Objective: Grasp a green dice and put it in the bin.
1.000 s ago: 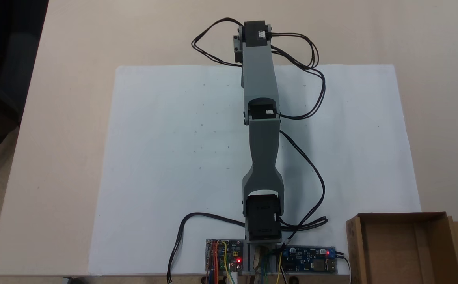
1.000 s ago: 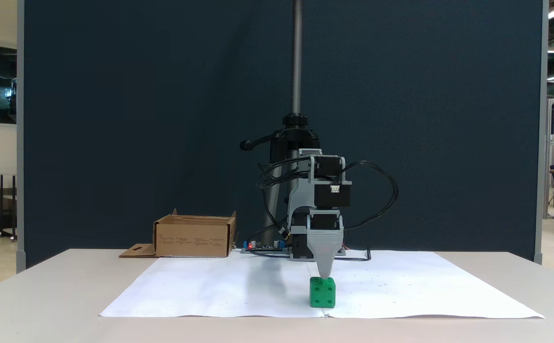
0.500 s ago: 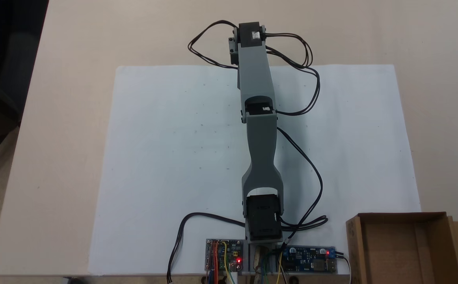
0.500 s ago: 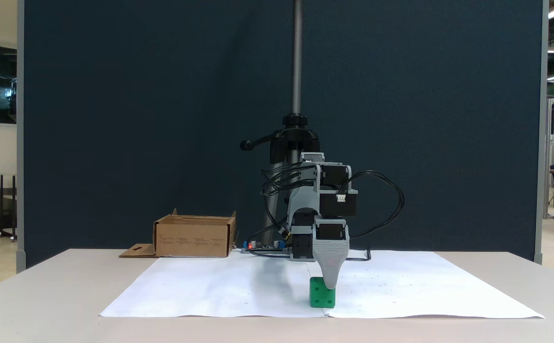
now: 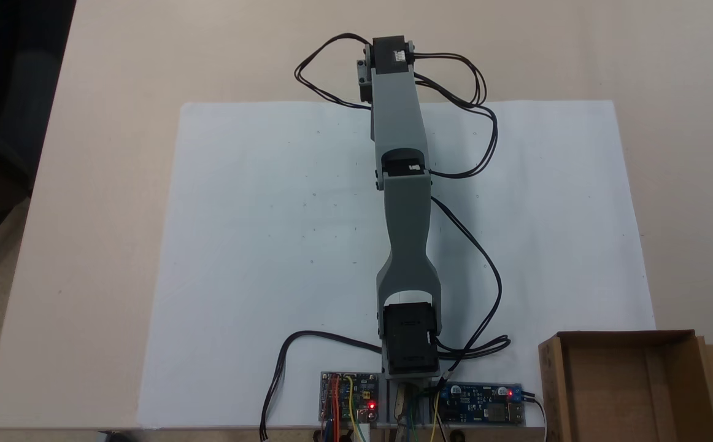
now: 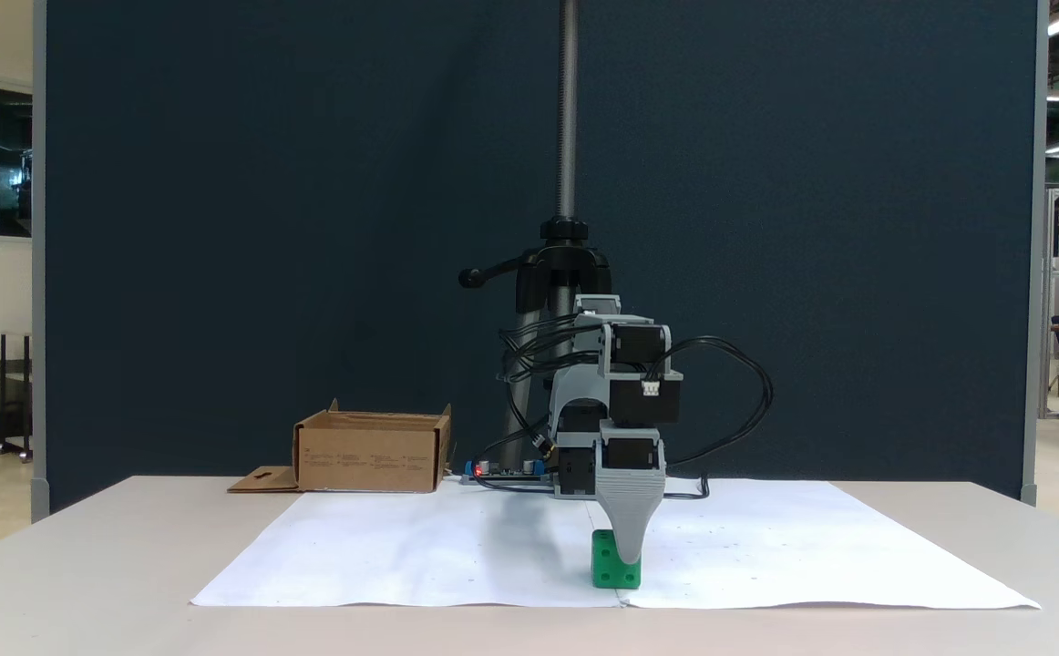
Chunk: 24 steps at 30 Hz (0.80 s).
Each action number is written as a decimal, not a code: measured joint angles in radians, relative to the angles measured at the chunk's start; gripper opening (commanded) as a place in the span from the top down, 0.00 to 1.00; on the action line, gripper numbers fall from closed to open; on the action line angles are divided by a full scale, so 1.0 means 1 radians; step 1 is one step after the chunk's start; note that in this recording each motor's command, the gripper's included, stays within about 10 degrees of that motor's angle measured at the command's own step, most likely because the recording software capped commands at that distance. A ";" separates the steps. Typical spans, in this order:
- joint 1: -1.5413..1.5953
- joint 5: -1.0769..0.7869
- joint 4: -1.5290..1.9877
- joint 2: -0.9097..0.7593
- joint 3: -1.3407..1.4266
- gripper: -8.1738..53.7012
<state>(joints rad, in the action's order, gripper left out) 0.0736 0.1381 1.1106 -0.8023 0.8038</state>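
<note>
Though the tool (image 6: 628, 554) has its grey tip down in front of the green dice (image 6: 606, 561), low and just right of centre in a fixed view, whether its jaws are spread or closed I cannot tell, since only one tapered tip shows. That cube sits on the white paper (image 6: 402, 547) near its front edge. From above, the arm (image 5: 399, 184) stretches up the middle of the frame. The bin (image 6: 370, 450) stands well apart, at middle left on the surface (image 6: 83, 565). Judging by this, the grasp is in hand; next would come a firm close, a lift, then a swing toward the bin.
</note>
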 measured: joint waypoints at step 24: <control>-0.031 0.000 0.000 0.035 0.000 0.21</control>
<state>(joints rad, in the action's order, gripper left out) 0.0430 0.1381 1.1106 -0.7670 0.8038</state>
